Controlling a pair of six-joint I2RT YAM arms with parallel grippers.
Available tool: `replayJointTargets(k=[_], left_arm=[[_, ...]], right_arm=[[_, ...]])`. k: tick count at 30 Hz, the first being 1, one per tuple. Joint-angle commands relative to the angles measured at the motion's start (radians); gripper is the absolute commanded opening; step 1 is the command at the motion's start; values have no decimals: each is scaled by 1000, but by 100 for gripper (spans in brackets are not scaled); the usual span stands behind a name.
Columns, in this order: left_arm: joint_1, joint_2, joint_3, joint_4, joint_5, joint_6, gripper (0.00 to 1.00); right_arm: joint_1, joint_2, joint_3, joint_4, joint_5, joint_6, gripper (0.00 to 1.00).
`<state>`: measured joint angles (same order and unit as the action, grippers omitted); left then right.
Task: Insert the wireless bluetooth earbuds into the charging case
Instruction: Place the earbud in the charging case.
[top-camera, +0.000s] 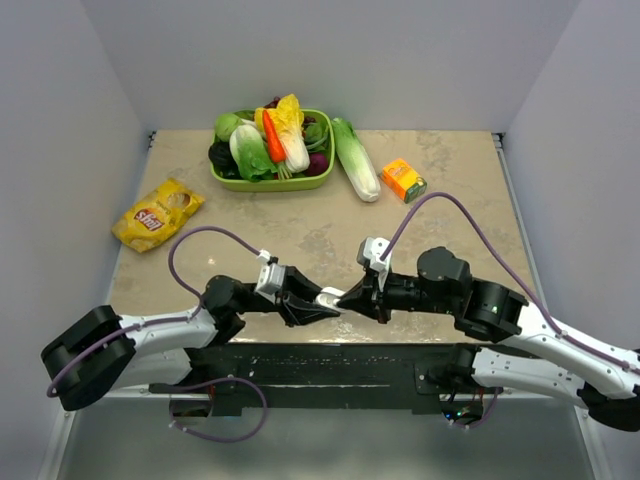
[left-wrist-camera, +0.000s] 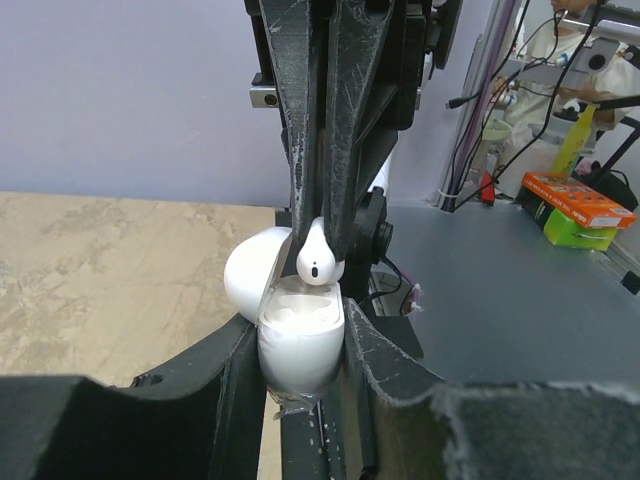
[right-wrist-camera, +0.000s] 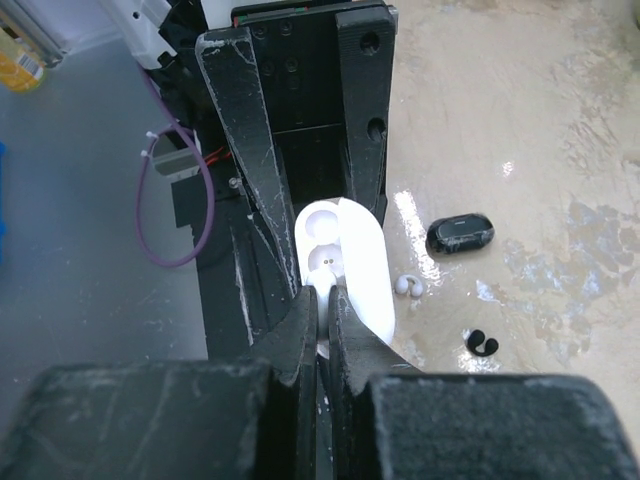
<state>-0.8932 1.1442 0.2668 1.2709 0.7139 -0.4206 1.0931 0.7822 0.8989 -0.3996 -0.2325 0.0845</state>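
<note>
My left gripper (left-wrist-camera: 300, 335) is shut on the white charging case (left-wrist-camera: 300, 350), which stands upright with its lid (left-wrist-camera: 252, 278) hinged open. My right gripper (right-wrist-camera: 324, 300) is shut on a white earbud (left-wrist-camera: 318, 262) and holds it just above the case's open wells (right-wrist-camera: 335, 245). In the top view the two grippers meet at the case (top-camera: 330, 297) near the table's front edge. A second white earbud (right-wrist-camera: 408, 286), a black earbud (right-wrist-camera: 482, 345) and a closed black case (right-wrist-camera: 460, 233) lie on the table beside them.
A green basket (top-camera: 225, 180) of vegetables stands at the back, with a cabbage (top-camera: 357, 160) and an orange box (top-camera: 404, 180) to its right. A yellow chips bag (top-camera: 157, 213) lies at the left.
</note>
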Motion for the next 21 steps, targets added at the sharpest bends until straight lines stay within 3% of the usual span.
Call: replayJointTargets(k=[1, 21], left_arm=[[-6, 14, 49, 256, 25, -9, 0], [-7, 65, 64, 228, 96, -43, 0]], right_arm=[[5, -8, 32, 19, -36, -22, 0], [7, 66, 64, 21, -31, -61, 0]])
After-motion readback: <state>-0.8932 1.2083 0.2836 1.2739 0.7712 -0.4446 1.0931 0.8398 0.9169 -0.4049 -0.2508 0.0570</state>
